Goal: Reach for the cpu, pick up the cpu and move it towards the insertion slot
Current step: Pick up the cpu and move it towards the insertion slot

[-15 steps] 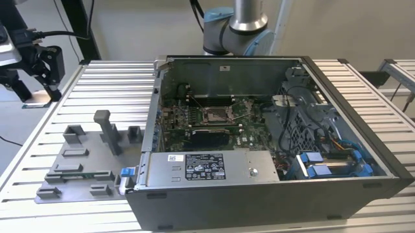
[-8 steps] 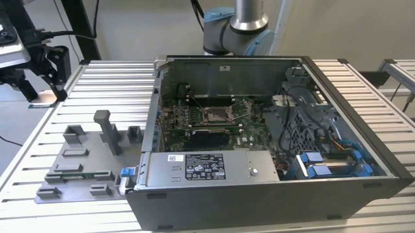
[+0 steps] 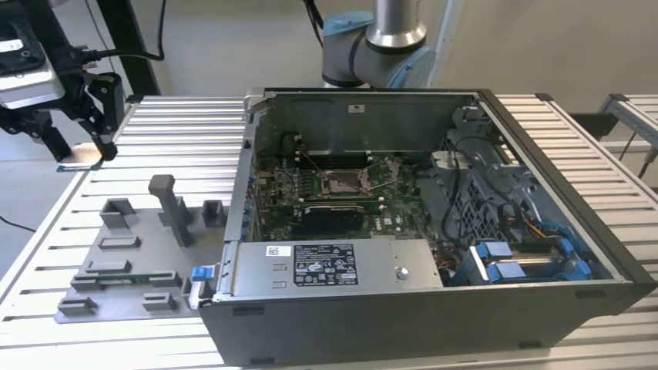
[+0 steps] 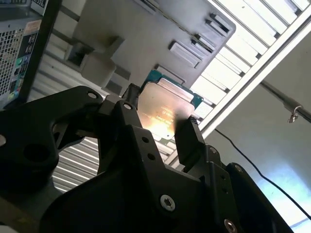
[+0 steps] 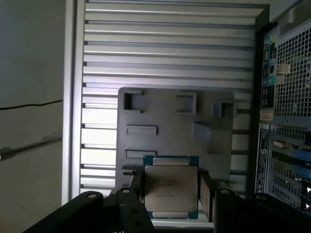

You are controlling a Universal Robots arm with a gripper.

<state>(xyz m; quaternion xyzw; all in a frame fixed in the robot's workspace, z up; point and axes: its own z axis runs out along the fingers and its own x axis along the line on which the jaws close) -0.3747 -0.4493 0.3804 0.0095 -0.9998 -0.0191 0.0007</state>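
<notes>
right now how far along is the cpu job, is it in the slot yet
Reach and pickup look done: the gripper is shut on the cpu, gripping two opposite edges. In hand: the cpu is held over the slatted table, on the exterior view's left of the computer case. Left: the insertion slot in the case has no cpu in it.
</notes>
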